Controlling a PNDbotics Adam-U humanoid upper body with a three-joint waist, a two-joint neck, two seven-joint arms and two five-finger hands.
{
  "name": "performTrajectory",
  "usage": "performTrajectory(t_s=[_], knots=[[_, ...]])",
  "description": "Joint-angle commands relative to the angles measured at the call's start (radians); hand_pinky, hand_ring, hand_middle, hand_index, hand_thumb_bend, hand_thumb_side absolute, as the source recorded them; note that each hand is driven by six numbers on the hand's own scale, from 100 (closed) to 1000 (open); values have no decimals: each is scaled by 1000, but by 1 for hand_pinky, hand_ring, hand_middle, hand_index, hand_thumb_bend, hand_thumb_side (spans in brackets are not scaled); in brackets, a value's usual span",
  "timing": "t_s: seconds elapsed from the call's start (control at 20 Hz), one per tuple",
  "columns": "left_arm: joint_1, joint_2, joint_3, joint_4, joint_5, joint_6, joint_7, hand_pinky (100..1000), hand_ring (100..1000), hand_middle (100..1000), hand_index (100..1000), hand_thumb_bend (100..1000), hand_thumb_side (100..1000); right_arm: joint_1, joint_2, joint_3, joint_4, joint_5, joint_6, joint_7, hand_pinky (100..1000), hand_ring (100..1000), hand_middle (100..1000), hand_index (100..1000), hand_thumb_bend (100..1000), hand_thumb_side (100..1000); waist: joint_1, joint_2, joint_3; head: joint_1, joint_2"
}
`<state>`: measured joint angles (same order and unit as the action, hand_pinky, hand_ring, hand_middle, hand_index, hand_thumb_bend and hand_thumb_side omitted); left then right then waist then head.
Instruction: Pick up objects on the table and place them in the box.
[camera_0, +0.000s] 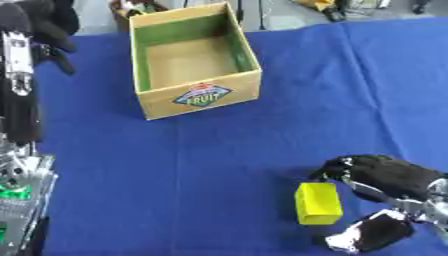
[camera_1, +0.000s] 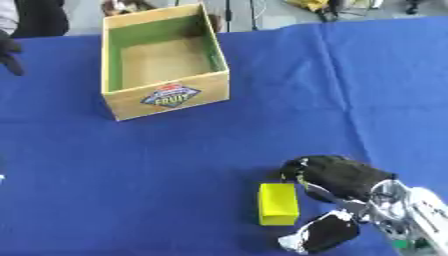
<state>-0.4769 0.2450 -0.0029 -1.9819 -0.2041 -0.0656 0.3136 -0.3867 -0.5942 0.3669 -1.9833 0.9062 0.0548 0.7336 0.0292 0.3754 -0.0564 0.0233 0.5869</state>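
Observation:
A yellow block (camera_0: 318, 202) lies on the blue tablecloth at the lower right. My right hand (camera_0: 389, 176) comes in from the right edge and is open beside the block. Its black fingers (camera_1: 337, 175) hover just above and right of the block, and its thumb (camera_0: 372, 234) sits just below and right of it; neither closes on the block. An open cardboard box (camera_0: 199, 95) with green inner walls and a fruit label stands at the back left, with nothing visible inside. My left hand (camera_0: 42, 27) hangs relaxed at the upper left, away from the box.
My left arm (camera_0: 19, 100) runs down the left edge, with metal parts at the lower left corner. The blue tablecloth (camera_0: 219, 165) stretches wide between box and block. Clutter lies beyond the table's far edge behind the box.

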Motion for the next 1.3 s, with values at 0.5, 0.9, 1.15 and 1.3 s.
performTrajectory(t_s=[0.5,0.9,1.15,1.3], knots=[[-16,3,-4,-18,-4,0,-5,297,467,447,686,100,848,-6,-6,6,-17,58,68,-56,763,822,669,824,100,337,1,-12,2,-7,-15],[-15,1,-4,-18,-6,1,-6,297,468,447,685,100,847,-10,-3,0,-17,15,129,-84,651,714,431,499,100,180,0,-11,4,-13,-18],[-15,2,-4,-18,-5,1,-5,297,468,447,684,100,846,-32,3,-22,-17,-40,204,-196,603,613,272,304,100,200,-3,-12,5,-14,-25],[-14,3,-4,-18,-5,1,-5,297,469,448,684,100,847,-59,-6,-37,-17,-80,223,-270,592,588,237,278,100,192,-6,-14,6,-12,-26]])
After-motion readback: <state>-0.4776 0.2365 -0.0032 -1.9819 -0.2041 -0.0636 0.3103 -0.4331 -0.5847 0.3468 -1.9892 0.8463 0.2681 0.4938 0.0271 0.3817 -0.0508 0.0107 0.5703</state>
